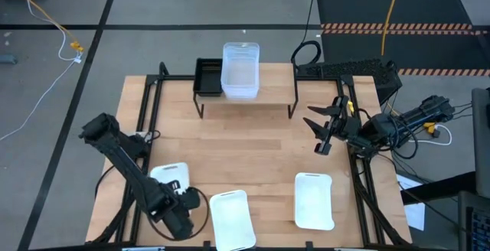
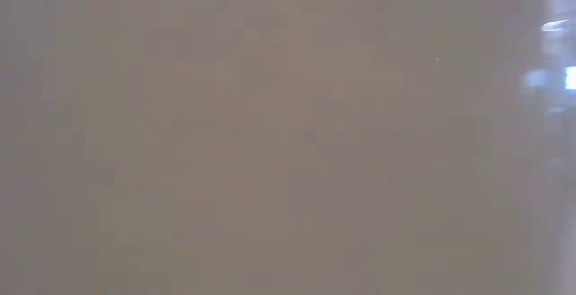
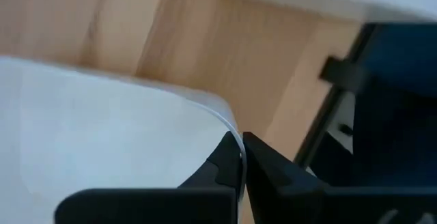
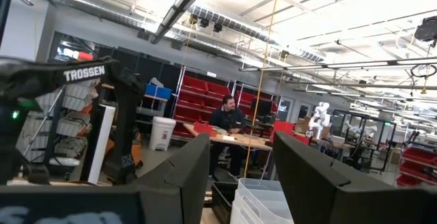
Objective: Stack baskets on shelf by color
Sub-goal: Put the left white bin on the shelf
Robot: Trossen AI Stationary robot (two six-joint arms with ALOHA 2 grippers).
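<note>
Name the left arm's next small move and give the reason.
Probably lift: the left gripper looks closed on the rim of a white basket at the table's near left, while the shelf holds only the black basket and clear baskets.

Both arms are showing dark, near-black jointed links. Left gripper [image 3: 240,157] is presenting two matte black wedge-shaped fingers tapering to thin tips. Right gripper [image 1: 324,131] is carrying black fingers with a small yellow-orange mark near the wrist; black cables are looping at its base. White "TROSSEN" lettering is showing on a dark link.
</note>
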